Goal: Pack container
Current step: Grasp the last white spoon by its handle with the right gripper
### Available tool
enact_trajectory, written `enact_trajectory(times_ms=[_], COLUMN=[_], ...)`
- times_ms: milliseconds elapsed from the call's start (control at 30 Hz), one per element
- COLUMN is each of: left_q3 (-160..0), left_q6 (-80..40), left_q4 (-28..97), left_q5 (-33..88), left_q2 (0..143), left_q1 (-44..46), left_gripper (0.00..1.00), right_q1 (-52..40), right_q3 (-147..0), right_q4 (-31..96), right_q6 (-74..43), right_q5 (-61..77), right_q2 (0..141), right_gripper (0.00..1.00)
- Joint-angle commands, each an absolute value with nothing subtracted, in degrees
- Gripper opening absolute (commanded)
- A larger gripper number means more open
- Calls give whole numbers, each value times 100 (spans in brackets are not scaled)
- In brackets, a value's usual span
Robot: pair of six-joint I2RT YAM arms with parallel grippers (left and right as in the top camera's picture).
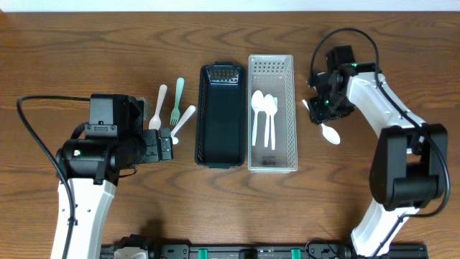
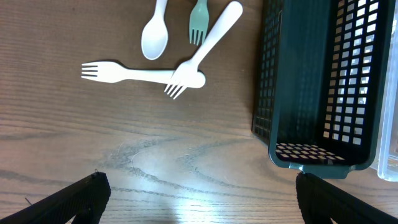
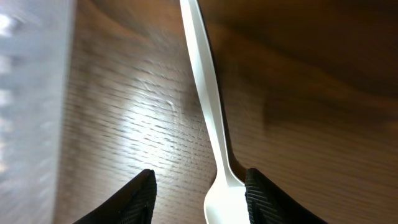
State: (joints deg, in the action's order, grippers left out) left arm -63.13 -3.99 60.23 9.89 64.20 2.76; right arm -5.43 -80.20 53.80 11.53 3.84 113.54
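Because the table (image 1: 402, 43) is hard, flat wood and the spoon (image 3: 204, 106) lies flush on it, just right of the clear basket (image 1: 289, 108), I'd say the pick needs the fingers pressed right down to the grain before they close. The right gripper (image 3: 200, 196) straddles the thin neck just above the bowl, jaws apart, nothing held. Closing there looks sound: the neck is narrow and stiff. Smooth plastic may swivel, though, so a square squeeze matters. After that comes a lift clear of the basket wall and a release beside the three spoons (image 1: 264, 115) lying inside. The left gripper (image 2: 199, 205) hovers wide open and empty near the dark basket (image 1: 208, 115).

The table is brown, glossy and streaked. Both baskets are long rectangular lattice plastic, one near black, one translucent. The loose cutlery on the left is slim moulded plastic: a white spoon (image 2: 154, 34), a green fork (image 2: 198, 22), and two white forks (image 2: 124, 73) crossed and touching.
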Motion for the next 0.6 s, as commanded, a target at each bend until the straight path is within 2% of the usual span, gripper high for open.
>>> enact_trajectory(times_ms=[0, 200, 267, 433, 567], left_q3=[-6399, -6399, -6399, -6399, -6399], left_q6=[-303, -303, -303, -303, -303], left_q4=[6040, 6040, 6040, 6040, 6040], left_q5=[919, 919, 917, 917, 917], left_q2=[6440, 6440, 6440, 6440, 6440], left_q1=[252, 252, 252, 252, 252], left_gripper=[98, 98, 98, 98, 98], right_q1=[-578, -582, -580, -565, -543], right_q3=[-7983, -7968, -7968, -7970, -8117], right_q4=[5443, 5483, 5465, 5500, 5664], right_q6=[1291, 1184, 1175, 639, 429], right_q5=[322, 272, 248, -429, -513], right_q2=[11609, 11865, 11935, 11970, 11690], right_gripper=[47, 40, 34, 8, 2])
